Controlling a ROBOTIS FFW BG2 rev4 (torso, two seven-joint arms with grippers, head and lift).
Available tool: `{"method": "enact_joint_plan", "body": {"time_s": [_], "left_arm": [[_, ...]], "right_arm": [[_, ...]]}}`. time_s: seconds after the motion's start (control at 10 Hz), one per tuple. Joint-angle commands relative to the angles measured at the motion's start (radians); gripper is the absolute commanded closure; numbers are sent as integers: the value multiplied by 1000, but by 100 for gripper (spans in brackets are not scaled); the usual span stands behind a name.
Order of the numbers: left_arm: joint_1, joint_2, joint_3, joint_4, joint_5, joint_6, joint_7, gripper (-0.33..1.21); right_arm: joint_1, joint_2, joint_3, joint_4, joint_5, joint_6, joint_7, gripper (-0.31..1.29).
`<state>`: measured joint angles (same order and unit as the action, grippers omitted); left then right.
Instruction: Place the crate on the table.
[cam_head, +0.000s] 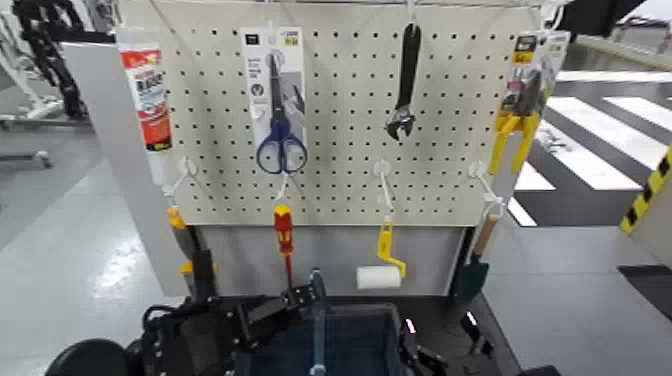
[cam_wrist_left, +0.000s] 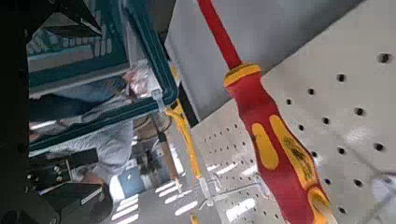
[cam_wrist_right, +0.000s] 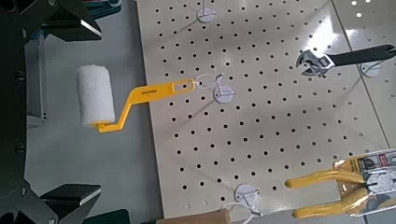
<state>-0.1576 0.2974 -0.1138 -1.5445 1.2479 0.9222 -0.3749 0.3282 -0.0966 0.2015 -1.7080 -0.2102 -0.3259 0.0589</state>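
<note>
The dark grey-blue crate (cam_head: 345, 345) sits at the bottom centre of the head view, its upright handle bar (cam_head: 317, 315) rising in the middle. It is right in front of the white pegboard (cam_head: 340, 110). A dark strip of the black table (cam_head: 450, 312) shows below the pegboard, beside the crate. My left gripper (cam_head: 235, 335) is at the crate's left end and my right gripper (cam_head: 420, 355) at its right end. The crate's rim also shows in the left wrist view (cam_wrist_left: 93, 70).
Tools hang on the pegboard: blue scissors (cam_head: 281, 150), a black wrench (cam_head: 404, 85), yellow pliers (cam_head: 515, 135), a red screwdriver (cam_head: 284, 235) and a white paint roller (cam_head: 379, 275). A sealant tube (cam_head: 148, 95) hangs at the left. Grey floor lies on both sides.
</note>
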Motion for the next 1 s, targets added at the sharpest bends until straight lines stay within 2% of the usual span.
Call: {"method": "enact_joint_plan", "body": {"time_s": [0.1,0.3,0.5,0.7,1.0], "left_arm": [[96,-7,22,-121,-137,-128,-7,13],[173,-17,3,-146,-266,-347,-101,13],[227,-11,-33,-178,-370,-545,-127,13],[288,-9,-33,-223,-473,-691,-108,13],[403,-7,-38,-290,-582,-919,5,13]], "right_arm": [[0,0,-1,-1,-2,1,1,15],[2,0,-2,-4,-2,2,-1,15],[3,0,-5,-7,0,2,1,15],[5,0,-7,-12,0,2,2,15],[6,0,-8,-15,0,2,5,15]]}}
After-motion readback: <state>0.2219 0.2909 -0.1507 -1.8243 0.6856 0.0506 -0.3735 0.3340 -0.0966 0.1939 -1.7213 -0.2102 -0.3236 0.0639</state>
